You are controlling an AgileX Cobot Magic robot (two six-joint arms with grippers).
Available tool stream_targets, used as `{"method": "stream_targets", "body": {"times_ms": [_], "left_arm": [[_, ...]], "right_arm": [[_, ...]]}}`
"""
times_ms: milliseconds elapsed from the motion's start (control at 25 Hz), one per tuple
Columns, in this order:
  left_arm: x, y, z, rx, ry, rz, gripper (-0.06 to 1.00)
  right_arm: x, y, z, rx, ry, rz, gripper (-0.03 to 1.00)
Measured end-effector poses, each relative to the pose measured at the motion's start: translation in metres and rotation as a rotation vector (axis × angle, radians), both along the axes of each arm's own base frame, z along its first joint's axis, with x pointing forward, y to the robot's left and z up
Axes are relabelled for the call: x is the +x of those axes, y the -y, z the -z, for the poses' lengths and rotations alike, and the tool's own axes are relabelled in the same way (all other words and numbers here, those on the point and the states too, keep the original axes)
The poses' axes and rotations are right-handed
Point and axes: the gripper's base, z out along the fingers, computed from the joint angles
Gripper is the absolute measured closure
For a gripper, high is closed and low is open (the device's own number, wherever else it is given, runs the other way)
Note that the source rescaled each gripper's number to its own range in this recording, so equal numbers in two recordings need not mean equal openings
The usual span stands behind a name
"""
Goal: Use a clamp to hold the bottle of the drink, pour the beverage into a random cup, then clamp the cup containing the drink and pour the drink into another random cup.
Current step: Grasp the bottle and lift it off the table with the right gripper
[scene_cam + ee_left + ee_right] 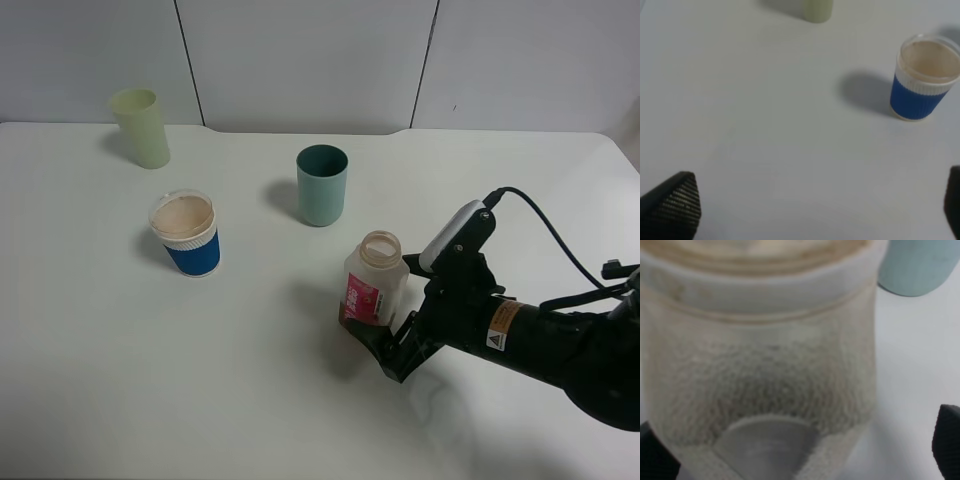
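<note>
Bottle of the drink (374,280) stands on the desk (250,400), lower right of centre, inside the right hand (380,348), jaws apart; it looks light, squashy and uncapped, so grip mid-body gently.

Two black fingers (675,207) stand wide apart over the white bench (780,130) — beyond them a blue paper cup (920,85) stands upright, a pale green tumbler (817,10) farther off.
</note>
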Motion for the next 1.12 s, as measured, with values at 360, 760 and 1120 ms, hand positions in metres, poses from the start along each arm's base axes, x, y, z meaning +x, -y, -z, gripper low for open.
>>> {"method": "stream_targets", "body": {"times_ms": [360, 760, 1120], "left_arm": [[0.0000, 0.0000, 0.0000, 0.000, 0.000, 0.000, -0.05], [0.0000, 0.0000, 0.0000, 0.000, 0.000, 0.000, -0.05], [0.0000, 0.0000, 0.0000, 0.000, 0.000, 0.000, -0.05]], "right_arm": [[-0.0004, -0.0004, 0.0000, 0.000, 0.000, -0.007, 0.20], [0.0005, 0.0001, -0.0005, -0.007, 0.016, -0.003, 0.97], [0.0033, 0.0032, -0.0006, 0.003, 0.007, 0.055, 0.97]]}}
